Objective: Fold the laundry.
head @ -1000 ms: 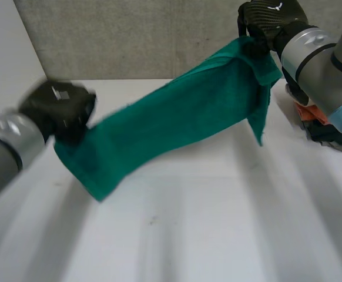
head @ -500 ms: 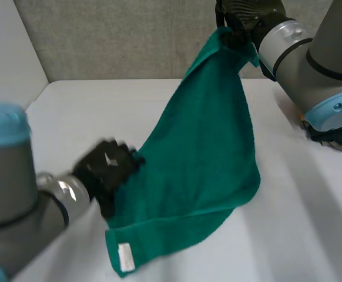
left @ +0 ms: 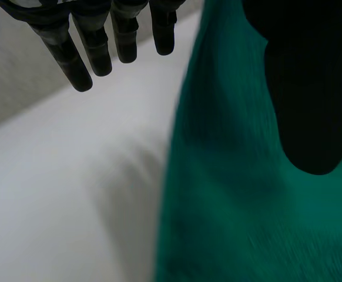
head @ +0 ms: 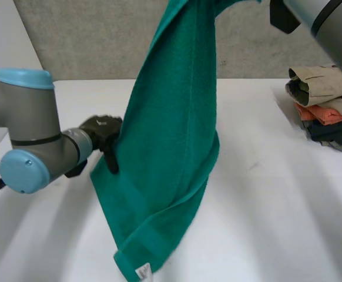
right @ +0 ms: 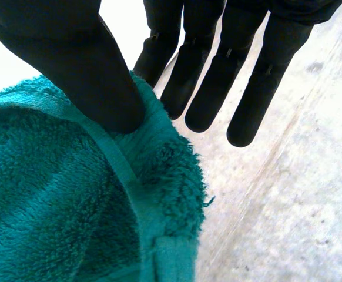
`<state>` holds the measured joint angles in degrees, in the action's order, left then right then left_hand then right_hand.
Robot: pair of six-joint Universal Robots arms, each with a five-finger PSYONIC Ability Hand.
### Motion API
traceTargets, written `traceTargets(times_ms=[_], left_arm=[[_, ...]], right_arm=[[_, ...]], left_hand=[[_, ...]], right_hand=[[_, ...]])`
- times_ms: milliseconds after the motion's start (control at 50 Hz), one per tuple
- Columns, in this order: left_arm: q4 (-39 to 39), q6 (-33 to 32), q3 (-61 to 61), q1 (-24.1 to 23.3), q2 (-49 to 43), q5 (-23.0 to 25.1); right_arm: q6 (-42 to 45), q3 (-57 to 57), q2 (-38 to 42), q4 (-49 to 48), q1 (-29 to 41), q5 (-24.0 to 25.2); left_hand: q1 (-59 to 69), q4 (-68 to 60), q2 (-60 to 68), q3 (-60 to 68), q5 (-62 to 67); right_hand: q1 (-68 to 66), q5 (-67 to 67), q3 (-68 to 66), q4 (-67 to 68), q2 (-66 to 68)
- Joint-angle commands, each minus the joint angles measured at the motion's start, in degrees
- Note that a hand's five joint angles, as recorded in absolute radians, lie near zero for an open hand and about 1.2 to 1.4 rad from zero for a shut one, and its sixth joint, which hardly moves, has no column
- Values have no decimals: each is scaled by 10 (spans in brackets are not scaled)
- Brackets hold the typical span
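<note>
A green towel (head: 171, 147) hangs down long from above, and its lower end with a white label reaches the white table (head: 265, 223) near the front. At the top, my right hand (right: 71, 64) pinches a hemmed corner of the towel (right: 83, 205) between its thumb and straight fingers. My left hand (head: 103, 138) sits low beside the towel's left edge, about halfway down. In the left wrist view its fingers (left: 94, 47) are straight and apart from the cloth, while its thumb (left: 306, 88) stands in front of the towel (left: 230, 194) without gripping it.
A pile of folded clothes (head: 324, 106), beige on top with orange and dark layers below, sits at the table's right edge. A grey wall runs along the back. My left arm (head: 30, 141) lies over the table's left side.
My right hand has raised its corner higher and to the left. My left hand has let go and opened, so the towel now hangs straight down instead of being stretched between the hands.
</note>
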<state>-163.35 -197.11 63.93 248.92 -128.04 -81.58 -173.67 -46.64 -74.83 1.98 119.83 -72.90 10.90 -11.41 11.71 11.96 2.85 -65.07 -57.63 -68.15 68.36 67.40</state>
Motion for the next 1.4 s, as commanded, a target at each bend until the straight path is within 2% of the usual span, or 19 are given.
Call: traceTargets(times_ms=[20, 40, 60, 200, 280, 340, 400, 480, 540, 600, 800, 880, 1040, 1140, 1200, 1220, 1240, 1320, 1400], left_arm=[[51, -5, -31, 9, -47, 17], [52, -5, -36, 11, -48, 18], [47, -6, -54, 16, -47, 11], [-17, -17, -166, 33, -25, -81], [-115, -35, -237, 40, 0, -84], [-230, -52, -268, 47, 17, -68], [-336, -57, -274, 51, 33, -81], [-409, -58, -261, 55, 38, -120], [-408, -54, -238, 61, 35, -140], [-406, -47, -196, 64, 31, -139], [-437, -43, -30, 84, 6, -76], [-447, -57, 39, 93, -12, -36], [-422, -118, 161, 97, -6, 30], [-375, -153, 195, 97, 15, 49], [-352, -158, 195, 98, 21, 46], [-338, -159, 193, 101, 27, 42], [-334, -158, 192, 102, 29, 41], [-310, -154, 187, 104, 39, 34], [-297, -144, 186, 106, 53, 28]], right_arm=[[-3, 0, -2, -8, -20, -9], [-3, 0, 1, -9, -24, -10], [-2, 1, 10, -11, -33, -11], [36, 28, 81, -18, -51, -41], [77, 73, 142, -48, -61, -96], [106, 112, 192, -128, -64, -143], [113, 120, 224, -243, -70, -169], [56, 97, 246, -387, -95, -150], [-19, 71, 256, -479, -112, -114], [-67, 41, 261, -501, -117, -81], [-46, -79, 261, -433, -136, -29], [2, -121, 268, -327, -144, -21], [164, -188, 280, -78, -130, 20], [226, -185, 283, 29, -122, -6], [204, -176, 283, 36, -124, -42], [186, -172, 283, 36, -125, -70], [178, -170, 283, 36, -126, -83], [141, -165, 276, 36, -129, -127], [104, -177, 257, 41, -137, -122]], left_hand=[[522, -516, 513, 511, 502], [663, -658, 655, 652, 643], [691, -686, 683, 680, 671], [691, -686, 683, 680, 672], [691, -686, 683, 680, 672], [691, -686, 683, 680, 672], [691, -686, 683, 680, 672], [691, -686, 683, 680, 672], [691, -686, 683, 680, 672], [691, -686, 683, 680, 672], [691, -686, 683, 680, 672], [691, -686, 683, 680, 672], [691, -686, 683, 680, 672], [691, -686, 683, 680, 672], [691, -686, 683, 680, 672], [691, -686, 683, 680, 672], [691, -686, 683, 680, 672], [691, -686, 683, 680, 672], [691, -686, 683, 680, 672]], right_hand=[[-149, -124, -119, 116, 126], [-149, -124, -119, 116, 126], [-149, -124, -119, 116, 126], [-149, -124, -119, 116, 126], [-149, -124, -119, 116, 126], [-149, -124, -119, 116, 126], [-149, -124, -119, 116, 126], [-149, -124, -119, 116, 126], [-149, -124, -119, 116, 126], [-149, -124, -119, 116, 126], [-149, -124, -119, 116, 126], [-149, -124, -119, 116, 126], [-149, -124, -119, 116, 126], [-149, -124, -119, 116, 126], [72, 98, 103, -105, -95], [254, 280, 285, -287, -278], [321, 347, 352, -354, -345], [426, 452, 457, -459, -449], [436, 462, 467, -469, -460]])
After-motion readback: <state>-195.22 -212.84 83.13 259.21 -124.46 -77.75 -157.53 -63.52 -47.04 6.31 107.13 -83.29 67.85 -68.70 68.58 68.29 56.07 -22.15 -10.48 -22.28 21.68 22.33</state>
